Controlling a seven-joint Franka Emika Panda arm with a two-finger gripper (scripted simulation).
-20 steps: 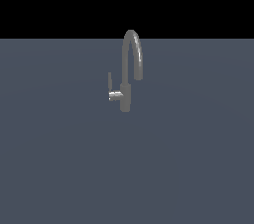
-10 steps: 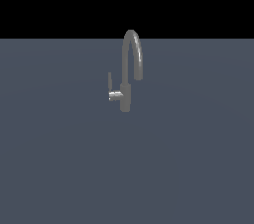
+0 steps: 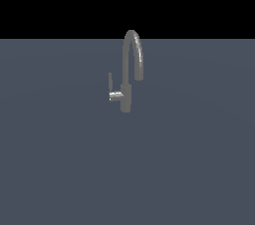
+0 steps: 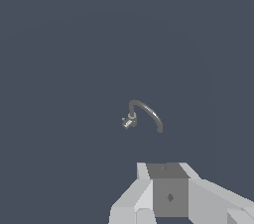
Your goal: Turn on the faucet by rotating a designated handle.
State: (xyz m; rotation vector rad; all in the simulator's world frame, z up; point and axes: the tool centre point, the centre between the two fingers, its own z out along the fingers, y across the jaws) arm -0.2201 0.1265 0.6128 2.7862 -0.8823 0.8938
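Note:
The faucet (image 3: 126, 94) is a small grey metallic tap standing on a flat grey-blue surface, with a tall arched spout (image 3: 134, 52). The handle (image 3: 110, 83) is a thin lever pointing up from a short stub on the body's side, toward the exterior view's left. In the wrist view the faucet (image 4: 145, 110) is small and far off, seen from above, with the handle (image 4: 128, 122) beside it. My gripper (image 4: 173, 217) shows only at that frame's edge, its light fingers (image 4: 131, 203) standing apart and holding nothing. It is far from the faucet and not in the exterior view.
The grey-blue surface (image 3: 189, 169) spreads flat all around the faucet. A black background lies above its far edge.

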